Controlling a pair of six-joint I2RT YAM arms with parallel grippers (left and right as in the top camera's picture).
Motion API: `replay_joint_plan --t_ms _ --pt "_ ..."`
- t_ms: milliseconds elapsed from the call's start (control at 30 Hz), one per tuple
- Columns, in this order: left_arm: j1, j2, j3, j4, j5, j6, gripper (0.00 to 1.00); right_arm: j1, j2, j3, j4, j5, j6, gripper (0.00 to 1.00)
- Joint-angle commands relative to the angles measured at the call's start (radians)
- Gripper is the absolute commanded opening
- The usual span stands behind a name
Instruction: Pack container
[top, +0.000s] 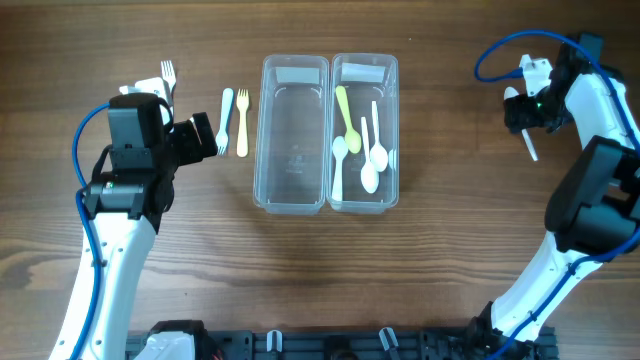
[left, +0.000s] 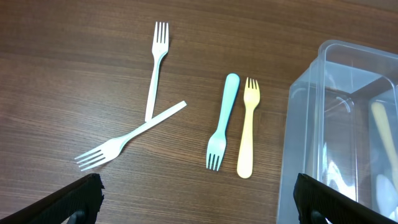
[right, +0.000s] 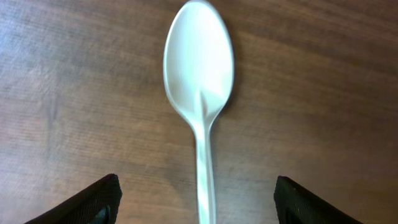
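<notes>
Right side. White spoon (right: 199, 81) lies flat on the table (right: 323, 74), well out to the right of the spoon container (top: 396, 130), the right one of two clear tubs, where the packed spoons (top: 370, 170) lie. My right gripper (right: 199, 202) hangs over the white spoon, spread wide, with one finger on either side of the handle. Neither finger touches it as far as I can see, and nothing is pinched. I can't tell which face of the bowl is up.

Handling, my read:
- Thin plastic with next to no weight. Stiff along the handle, but a bit springy.
- Smooth and glossy, so it will likely skate or pivot on the wood if the fingers close off-centre.
- It sits very low, so the fingertips must go right down to the table to catch it.
- The best hold is across the handle just behind the bowl, where it is narrow and near the balance point. The bowl is curved and would squirt out.
- A light squeeze should do.

Left side. My left gripper (left: 194, 200) is also spread and empty, well to the left of the spoon container and beyond the empty tub (top: 266, 130). Teal fork (left: 222, 121) and yellow fork (left: 247, 127) lie side by side just left of that tub. Two white forks (left: 127, 138) lie farther out, their handles meeting.
</notes>
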Motion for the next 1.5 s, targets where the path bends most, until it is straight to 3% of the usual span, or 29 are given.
replay_joint_plan --t_ms 0,300,700,833,967,1067,1267,1467 --pt "0.006 0.004 0.019 0.000 -0.013 0.016 1.00 0.003 0.034 -0.003 0.034 0.021 0.025 0.79" --pt "0.006 0.004 0.019 0.000 -0.013 0.016 1.00 0.003 0.064 -0.003 0.076 -0.002 0.071 0.75" --pt "0.006 0.004 0.019 0.000 -0.013 0.016 1.00 0.003 0.094 -0.003 0.059 -0.006 0.146 0.62" --pt "0.006 0.004 0.019 0.000 -0.013 0.016 1.00 0.003 0.095 -0.011 0.043 -0.013 0.187 0.45" --pt "0.006 0.004 0.019 0.000 -0.013 0.016 1.00 0.006 0.095 -0.010 -0.012 -0.013 0.275 0.15" --pt "0.006 0.004 0.019 0.000 -0.013 0.016 1.00 0.010 0.087 -0.008 -0.047 -0.013 0.341 0.05" --pt "0.006 0.004 0.019 0.000 -0.013 0.016 1.00 0.028 -0.006 -0.007 -0.082 -0.100 0.393 0.04" --pt "0.006 0.004 0.019 0.000 -0.013 0.016 1.00 0.106 -0.227 0.010 -0.090 -0.231 0.509 0.04"
